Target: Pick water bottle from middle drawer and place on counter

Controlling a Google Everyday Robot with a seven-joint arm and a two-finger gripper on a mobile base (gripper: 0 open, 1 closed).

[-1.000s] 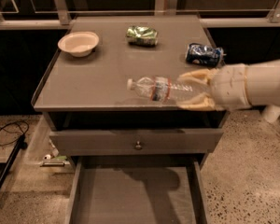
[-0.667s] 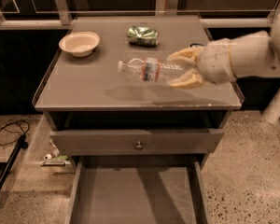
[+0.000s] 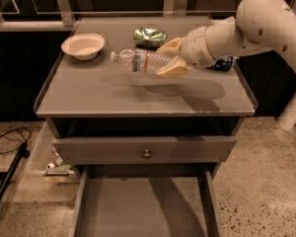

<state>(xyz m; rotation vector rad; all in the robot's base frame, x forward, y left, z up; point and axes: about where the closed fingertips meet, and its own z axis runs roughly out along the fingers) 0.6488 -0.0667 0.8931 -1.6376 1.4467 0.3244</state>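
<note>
Grey counter [image 3: 89, 95] fills the middle of our view, with a bowl [image 3: 83, 46] at its back left and a green can [image 3: 149, 36] behind centre. We see the gripper [image 3: 163, 60] above the counter, reaching in from the right, its two fingers clamped on the bottle [image 3: 138, 60]. The bottle lies level in the air, cap toward the bowl, its shadow on the counter below. Beneath, the drawer [image 3: 143, 211] stands pulled out.

White bowl [image 3: 83, 45] back left; crushed green can [image 3: 149, 36] to its right, just behind my gripper [image 3: 164, 61]; crushed blue can [image 3: 226, 63] farther right, partly hidden. Black cable [image 3: 7, 142] looped on floor [image 3: 266, 181], left.
</note>
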